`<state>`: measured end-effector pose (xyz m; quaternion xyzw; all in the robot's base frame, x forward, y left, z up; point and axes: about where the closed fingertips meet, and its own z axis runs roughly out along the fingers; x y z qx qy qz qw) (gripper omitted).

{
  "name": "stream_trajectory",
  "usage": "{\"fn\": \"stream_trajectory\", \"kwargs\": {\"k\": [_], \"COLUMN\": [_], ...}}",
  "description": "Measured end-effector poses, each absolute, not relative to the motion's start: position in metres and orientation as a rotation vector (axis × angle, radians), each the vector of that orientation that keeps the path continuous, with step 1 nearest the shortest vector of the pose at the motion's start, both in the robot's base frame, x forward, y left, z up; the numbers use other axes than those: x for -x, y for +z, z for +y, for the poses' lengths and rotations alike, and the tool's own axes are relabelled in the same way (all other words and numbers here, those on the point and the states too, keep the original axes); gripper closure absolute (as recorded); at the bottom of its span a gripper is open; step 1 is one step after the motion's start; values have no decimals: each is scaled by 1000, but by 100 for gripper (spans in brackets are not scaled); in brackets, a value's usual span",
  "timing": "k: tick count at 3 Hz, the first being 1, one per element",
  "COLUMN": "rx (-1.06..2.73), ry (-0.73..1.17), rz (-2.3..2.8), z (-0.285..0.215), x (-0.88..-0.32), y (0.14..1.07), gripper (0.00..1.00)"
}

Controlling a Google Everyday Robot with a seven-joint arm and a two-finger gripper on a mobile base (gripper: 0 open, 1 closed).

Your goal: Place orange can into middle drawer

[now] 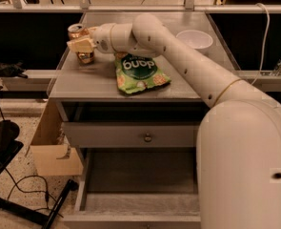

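Observation:
The orange can (85, 56) stands upright at the far left of the grey cabinet top, its silver top showing. My gripper (81, 45) reaches in from the right and is shut on the can, with one tan finger (79, 46) across its front and the other hidden behind it. The can's base looks to be on the surface. The middle drawer (140, 175) is pulled open below, and its flat grey floor is bare.
A green snack bag (137, 73) lies on the cabinet top just right of the can. A white bowl (194, 38) sits at the back right. The top drawer with a small knob (148, 137) is closed. A cardboard box (54, 149) and cables are on the floor at left.

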<state>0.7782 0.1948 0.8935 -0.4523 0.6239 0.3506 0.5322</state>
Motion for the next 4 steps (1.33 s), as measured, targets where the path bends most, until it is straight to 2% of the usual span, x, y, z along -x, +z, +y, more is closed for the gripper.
{"fn": "stream_trajectory", "kwargs": {"k": [1,2,3,4], "rx": [1094,1096,1094,1098], "ry": [832,841,883,912], "rz": [1475,1401,1328,1344], "z": [170,137,112,100], "x": [-768,-724,-626,-561], "y": [917,959,996,977], "gripper": [100,100,100,100]}}
